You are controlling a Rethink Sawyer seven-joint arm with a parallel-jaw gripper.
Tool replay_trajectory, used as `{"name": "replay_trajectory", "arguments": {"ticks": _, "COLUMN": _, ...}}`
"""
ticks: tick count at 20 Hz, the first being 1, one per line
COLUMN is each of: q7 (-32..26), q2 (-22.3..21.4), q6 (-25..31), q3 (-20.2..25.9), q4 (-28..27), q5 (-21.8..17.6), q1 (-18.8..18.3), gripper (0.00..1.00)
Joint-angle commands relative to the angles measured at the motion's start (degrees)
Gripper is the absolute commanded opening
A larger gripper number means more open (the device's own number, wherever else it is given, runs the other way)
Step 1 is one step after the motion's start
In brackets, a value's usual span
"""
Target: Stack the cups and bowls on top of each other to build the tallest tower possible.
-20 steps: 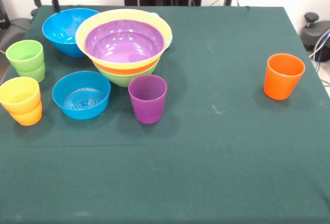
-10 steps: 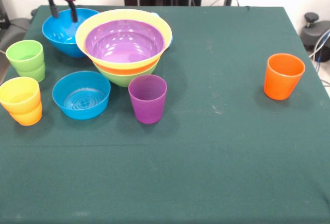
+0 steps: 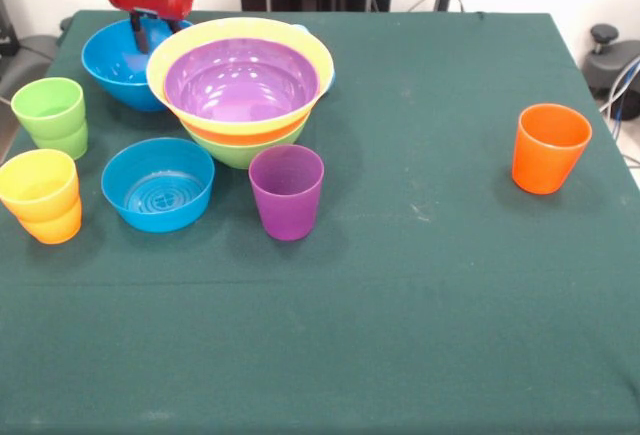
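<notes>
Nested bowl tower at upper centre-left, gripper reaching into the big blue bowl behind it.

The tower [image 3: 240, 90] stands in the upper left-centre of the frame: a lime green bowl [image 3: 240, 151] at the base, an orange layer above it, then the wide yellow bowl [image 3: 172, 55] with the purple bowl [image 3: 240, 83] nested inside. Just below it stands a purple cup [image 3: 286, 192], and to that cup's left the smaller blue bowl [image 3: 158, 184]. The big blue bowl [image 3: 112, 60] sits at upper left, touching or nearly touching the tower's rim. The gripper [image 3: 149, 27] hangs over that bowl's right side, its dark fingers [image 3: 140, 33] partly hidden by the yellow rim, so I cannot tell how far apart they are. At the left edge are a green cup and a yellow cup. A lone orange cup [image 3: 549, 147] stands far right on the green table [image 3: 400, 305].
</notes>
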Motion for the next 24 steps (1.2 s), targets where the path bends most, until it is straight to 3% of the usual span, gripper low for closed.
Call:
{"name": "replay_trajectory", "arguments": {"ticks": 1, "q7": 0.86, "q2": 0.39, "q6": -1.72, "q3": -1.74, "q4": -1.64, "q5": -1.06, "q1": 1.62, "gripper": 1.00}}
{"name": "replay_trajectory", "arguments": {"ticks": 10, "q7": -2.91, "q2": -8.59, "q6": 3.05, "q3": 0.82, "q4": 4.65, "q5": 3.48, "q1": -1.15, "gripper": 1.00}}
{"name": "replay_trajectory", "arguments": {"ticks": 17, "q7": -3.59, "q2": -9.21, "q6": 3.17, "q3": 0.81, "q4": 4.99, "q5": 3.92, "q1": -1.37, "gripper": 1.00}}
{"name": "replay_trajectory", "arguments": {"ticks": 24, "q7": -2.97, "q2": -6.77, "q6": 1.84, "q3": 0.28, "q4": 3.23, "q5": 2.57, "q1": -0.91, "gripper": 1.00}}
